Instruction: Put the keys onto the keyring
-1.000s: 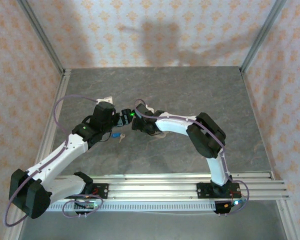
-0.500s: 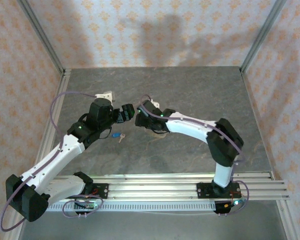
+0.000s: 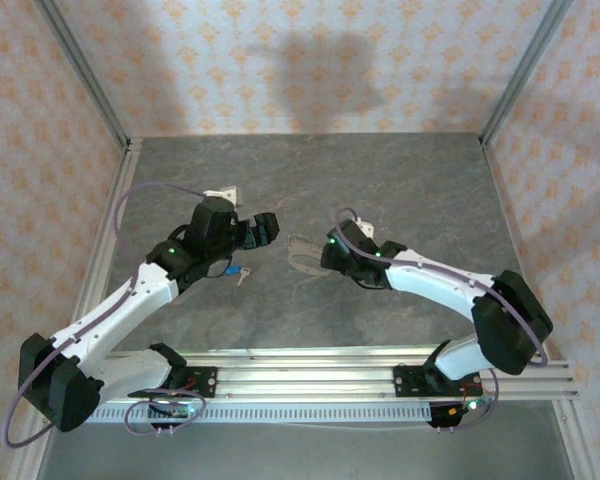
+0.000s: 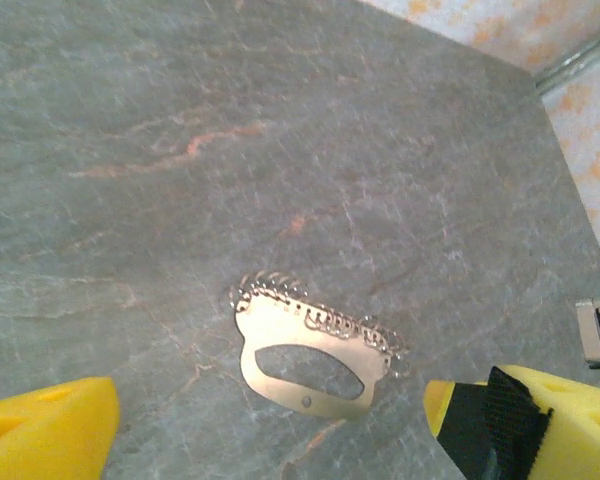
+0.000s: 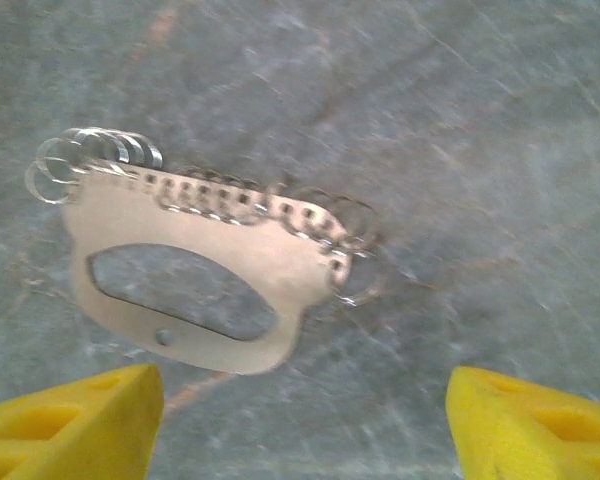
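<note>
Grey, stone-veined tabletop [image 3: 400,190] enclosed by walls papered in a pale orange motif, with both arms reaching inward from a rail at the near edge.

The keyring [image 3: 302,253] – a flat, pale metal plate with an oval cut-out and a row of small wire rings along one edge – lies flat on the tabletop between the two hands, touched by neither. In the left wrist view the keyring [image 4: 272,322] rests ahead of the gap between the yellow fingers [image 4: 42,435]. In the right wrist view it [image 5: 205,232] lies likewise ahead of and between the yellow fingers [image 5: 525,425], somewhat blurred.

The keys [image 3: 237,271], with a blue head and a short silver blade, lie on the tabletop just beside the left arm's wrist, on its near side, apart from the keyring.

The left hand [image 3: 265,228] stands spread wide and holds nothing. The right hand [image 3: 328,258] faces the keyring from the other side – its fingers are well parted and it is also empty.
</note>
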